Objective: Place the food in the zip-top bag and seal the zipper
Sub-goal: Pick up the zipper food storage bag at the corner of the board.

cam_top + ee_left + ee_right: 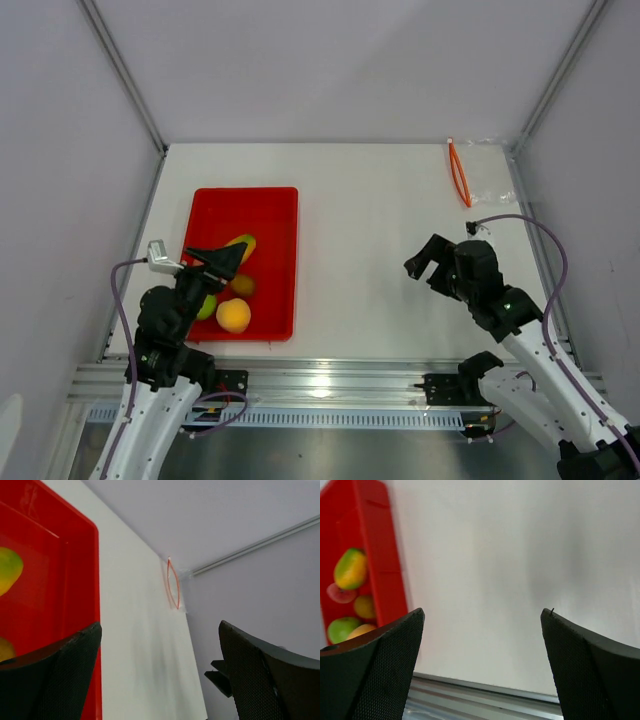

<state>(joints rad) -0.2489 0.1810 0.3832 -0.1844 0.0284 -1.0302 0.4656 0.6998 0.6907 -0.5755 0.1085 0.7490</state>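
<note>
The food lies in the near half of a red tray (252, 210): an orange ball (233, 315), a small brown fruit (242, 286), a green apple (207, 306) and a yellow mango (243, 243). My left gripper (222, 262) hangs open over that pile, holding nothing. The clear zip-top bag (482, 168) lies flat at the far right corner, its orange-red zipper (459, 173) gaping. My right gripper (428, 262) is open and empty, well short of the bag. The left wrist view shows the zipper (173, 582) far beyond the open left gripper (159, 627). The right wrist view shows the fruits (351, 569) in the tray (370, 530), left of the open right gripper (482, 612).
Grey walls close in the white table on the left, back and right. A metal rail (320, 385) runs along the near edge between the arm bases. Bare table lies between the tray and the bag.
</note>
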